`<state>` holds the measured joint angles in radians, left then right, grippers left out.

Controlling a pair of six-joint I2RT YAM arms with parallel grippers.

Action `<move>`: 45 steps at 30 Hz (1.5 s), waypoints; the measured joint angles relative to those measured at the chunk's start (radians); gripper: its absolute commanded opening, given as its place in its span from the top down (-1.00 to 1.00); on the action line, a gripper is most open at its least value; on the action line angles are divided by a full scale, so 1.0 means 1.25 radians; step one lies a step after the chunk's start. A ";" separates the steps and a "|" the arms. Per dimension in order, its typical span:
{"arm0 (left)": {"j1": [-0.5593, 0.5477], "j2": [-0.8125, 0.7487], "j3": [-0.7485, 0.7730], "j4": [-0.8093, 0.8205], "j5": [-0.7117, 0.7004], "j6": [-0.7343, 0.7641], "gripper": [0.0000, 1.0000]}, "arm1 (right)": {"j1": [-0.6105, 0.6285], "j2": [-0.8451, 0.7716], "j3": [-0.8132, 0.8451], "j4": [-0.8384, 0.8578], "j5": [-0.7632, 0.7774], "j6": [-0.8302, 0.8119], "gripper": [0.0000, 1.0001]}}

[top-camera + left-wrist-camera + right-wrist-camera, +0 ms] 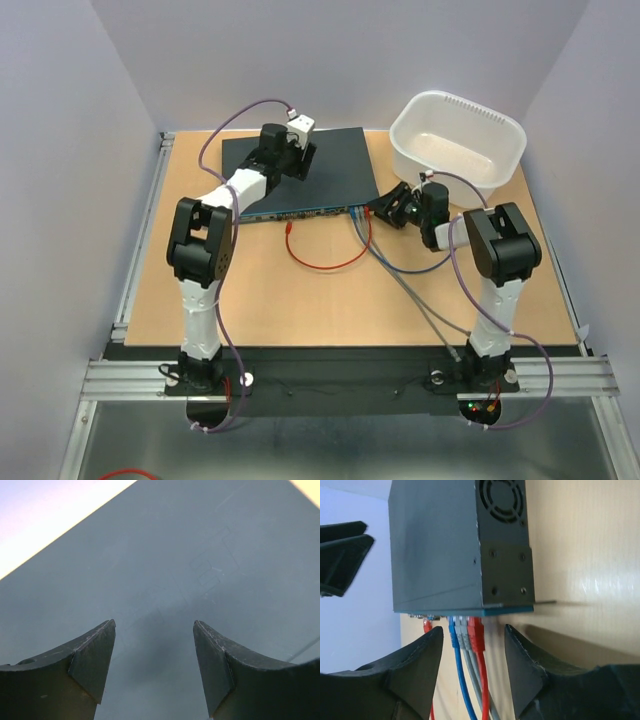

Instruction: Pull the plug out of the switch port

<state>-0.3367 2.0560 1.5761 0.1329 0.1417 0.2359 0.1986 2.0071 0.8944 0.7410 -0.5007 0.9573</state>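
Observation:
The switch (340,165) is a flat dark blue-grey box at the back of the table, with its row of ports facing me. My left gripper (298,158) hovers above its top (175,555), jaws apart with nothing between the fingertips (154,625). At the switch's right front corner (435,545), a blue plug (452,632), grey plugs (463,632) and a red plug (477,630) sit in neighbouring ports. My right gripper (474,640) is open around these plugs (358,212) without touching them. Another red plug (426,625) is further left.
A white tub (458,140) stands at the back right, just behind my right arm. A red cable (325,262) loops on the wooden table (300,310) in front of the switch. Grey cables (420,300) trail toward the near right edge.

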 measured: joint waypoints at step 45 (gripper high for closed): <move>-0.028 0.092 0.047 -0.009 -0.016 -0.029 -0.49 | -0.001 0.135 0.016 0.212 -0.019 0.174 0.99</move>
<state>-0.3717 2.1715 1.6348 0.1211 0.1215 0.2001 0.1978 2.1754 0.9146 1.0058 -0.5243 1.1748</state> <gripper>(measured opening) 0.748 0.170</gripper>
